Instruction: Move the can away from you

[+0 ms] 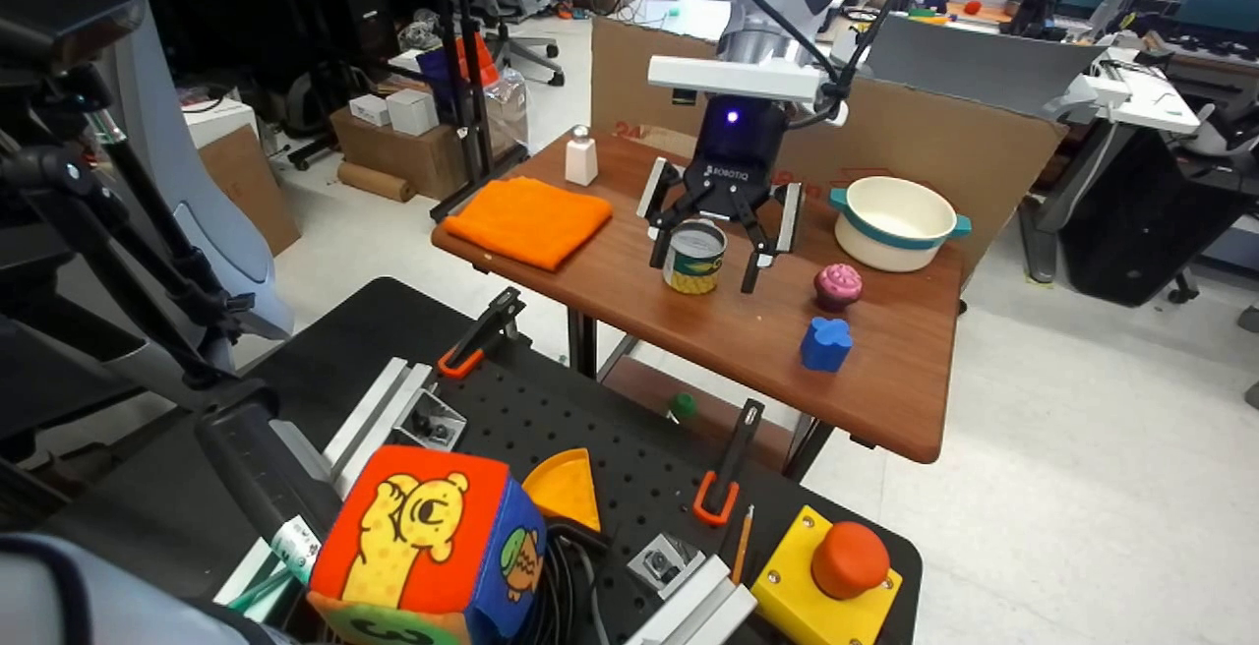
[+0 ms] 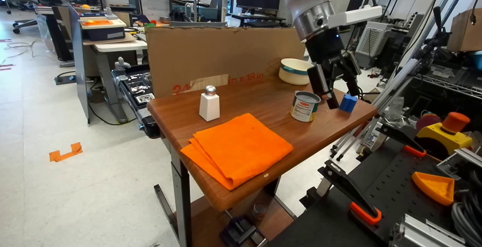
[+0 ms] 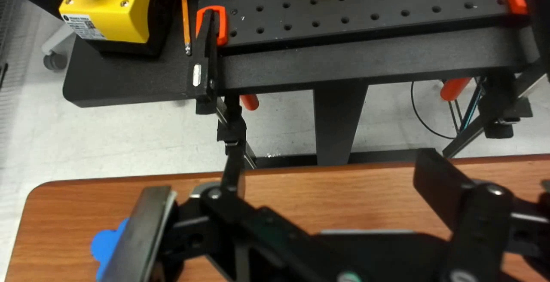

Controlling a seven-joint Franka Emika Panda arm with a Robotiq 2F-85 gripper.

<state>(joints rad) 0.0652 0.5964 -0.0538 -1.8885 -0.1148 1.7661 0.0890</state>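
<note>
The can [image 1: 694, 278], with a grey top, silvery rim and green-yellow label, stands upright on the brown table. It also shows in an exterior view [image 2: 303, 106], its white label side in sight. My gripper [image 1: 705, 263] is open and empty, tilted above the table beside the can. One finger overlaps the can's left edge in that view. In an exterior view, the gripper [image 2: 343, 97] is right of the can. In the wrist view, the open fingers [image 3: 333, 168] have bare wood between them. The can is not clearly seen there; a sliver at the right edge is too small to tell.
The table [image 1: 610, 281] holds a white bowl [image 1: 890, 217] with teal rim, a pink cupcake toy [image 1: 838, 286], a blue block [image 1: 826, 344], an orange cloth [image 1: 531, 219] and a white shaker [image 1: 581, 158]. A cardboard wall [image 2: 226, 55] stands behind. A black pegboard bench [image 1: 570, 399] stands in front.
</note>
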